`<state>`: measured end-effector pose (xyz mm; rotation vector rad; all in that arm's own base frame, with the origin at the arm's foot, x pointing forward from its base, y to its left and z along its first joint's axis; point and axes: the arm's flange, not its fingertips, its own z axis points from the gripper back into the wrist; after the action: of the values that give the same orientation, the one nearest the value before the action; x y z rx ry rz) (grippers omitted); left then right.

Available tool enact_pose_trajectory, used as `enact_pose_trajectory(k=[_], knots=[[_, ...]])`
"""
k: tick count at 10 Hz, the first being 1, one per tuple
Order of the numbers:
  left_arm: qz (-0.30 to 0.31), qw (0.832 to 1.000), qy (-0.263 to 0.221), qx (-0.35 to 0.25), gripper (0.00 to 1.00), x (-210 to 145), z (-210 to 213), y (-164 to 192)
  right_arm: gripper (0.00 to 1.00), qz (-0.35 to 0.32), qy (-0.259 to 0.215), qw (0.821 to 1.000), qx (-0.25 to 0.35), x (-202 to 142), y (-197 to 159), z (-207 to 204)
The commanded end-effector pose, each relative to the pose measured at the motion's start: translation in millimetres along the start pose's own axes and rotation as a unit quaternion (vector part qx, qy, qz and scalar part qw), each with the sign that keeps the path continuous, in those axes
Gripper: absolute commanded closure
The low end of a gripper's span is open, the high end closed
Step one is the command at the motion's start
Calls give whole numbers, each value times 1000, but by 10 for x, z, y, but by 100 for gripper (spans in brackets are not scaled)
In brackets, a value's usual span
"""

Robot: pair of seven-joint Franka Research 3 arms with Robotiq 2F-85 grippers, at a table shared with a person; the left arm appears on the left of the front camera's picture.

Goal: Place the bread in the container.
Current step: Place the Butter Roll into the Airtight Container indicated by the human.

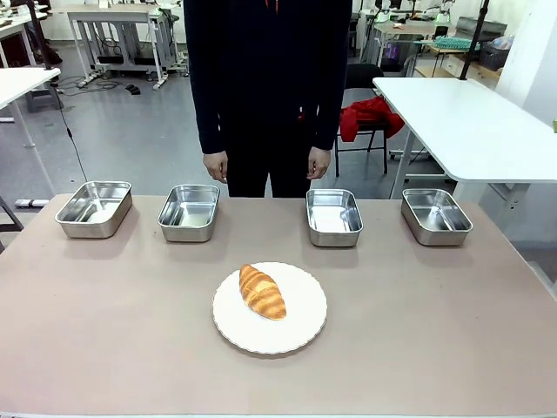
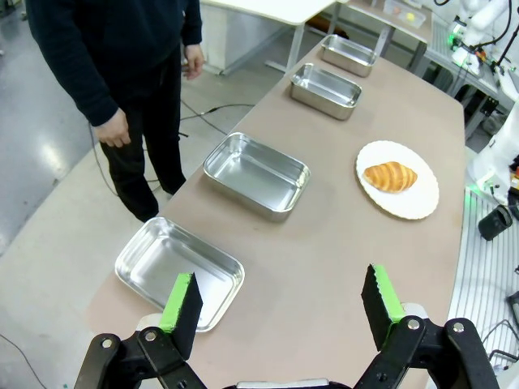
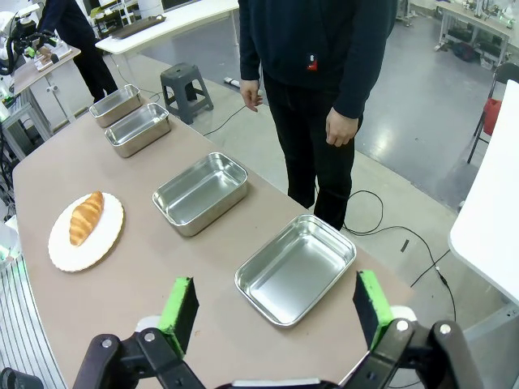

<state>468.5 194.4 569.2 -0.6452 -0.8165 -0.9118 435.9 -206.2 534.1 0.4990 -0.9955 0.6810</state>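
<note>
While the bread [image 1: 262, 292] lies on the white plate [image 1: 300, 335], apart from the empty steel containers [image 1: 187, 232], we hold left gripper [image 2: 280, 279] and right gripper [image 3: 274, 282] spread wide, so next, we judge, comes reaching down and pinching it.

Looks like a lab or workshop hall to me, definitely not a kitchen. You've got a bare shiny grey floor [image 1: 130, 131], plain white worktables [image 1: 470, 122] on metal legs and cables [image 3: 381, 212] trailing loose over the floor. There's also a little stool [image 3: 185, 85], a chair [image 1: 361, 77] with a red jacket [image 1: 370, 117] dumped on it, and benches [image 1: 122, 22] of gear along the back.
</note>
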Motion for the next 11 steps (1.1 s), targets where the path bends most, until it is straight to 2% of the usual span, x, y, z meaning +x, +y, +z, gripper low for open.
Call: enact_pose_trajectory(k=[1, 11], knots=[[-7, 1000, -3, -4, 0, 11, 13, -14, 0, 5, 2, 1000, 2, 8, 7, 6], [-7, 1000, -3, -4, 0, 11, 13, -14, 0, 5, 2, 1000, 2, 8, 7, 6]])
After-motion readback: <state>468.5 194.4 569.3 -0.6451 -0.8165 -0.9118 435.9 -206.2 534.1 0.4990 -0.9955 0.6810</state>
